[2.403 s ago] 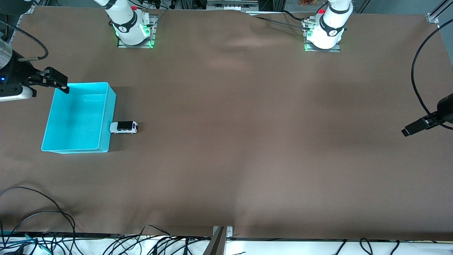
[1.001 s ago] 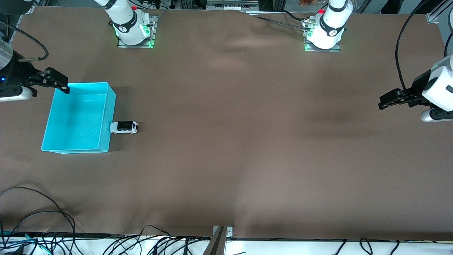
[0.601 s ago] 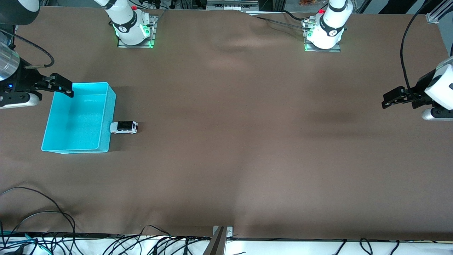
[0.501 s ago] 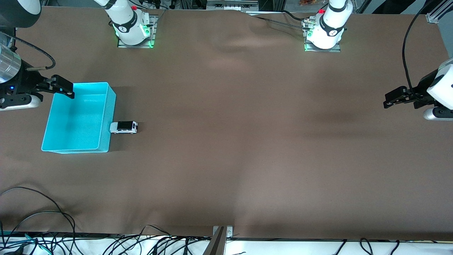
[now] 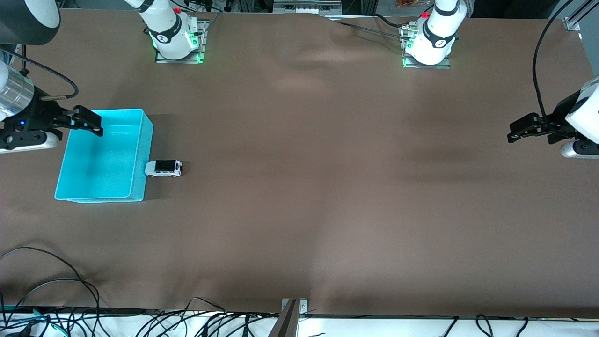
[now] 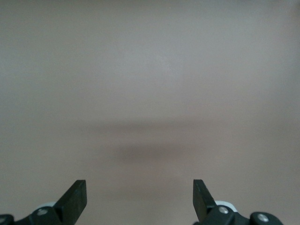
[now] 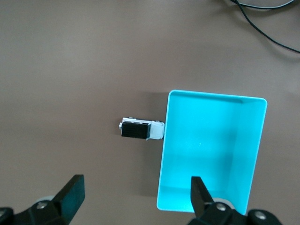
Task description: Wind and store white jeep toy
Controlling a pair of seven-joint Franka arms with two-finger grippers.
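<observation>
The white jeep toy [image 5: 163, 168] [image 7: 140, 130], black-roofed, stands on the brown table with one end against the long wall of the empty cyan bin [image 5: 142, 154] [image 7: 163, 159]. My right gripper [image 5: 92, 122] [image 7: 136, 185] hangs open over the bin's corner nearest the robot bases, with nothing between its fingers. The jeep is well clear of it, beside the bin's other long wall. My left gripper [image 5: 517, 132] [image 6: 138, 187] hovers open and empty over bare cloth at the left arm's end of the table.
Both arm bases [image 5: 177, 35] [image 5: 428, 42] stand along the table's edge farthest from the front camera. Loose black cables [image 5: 56, 281] lie at the near edge by the right arm's end, and one cable [image 7: 262, 28] shows in the right wrist view.
The right gripper has crept a little farther over the bin's corner. The left gripper swung in over the table's end earlier and has barely shifted in the last half second. The jeep and bin have not moved.
</observation>
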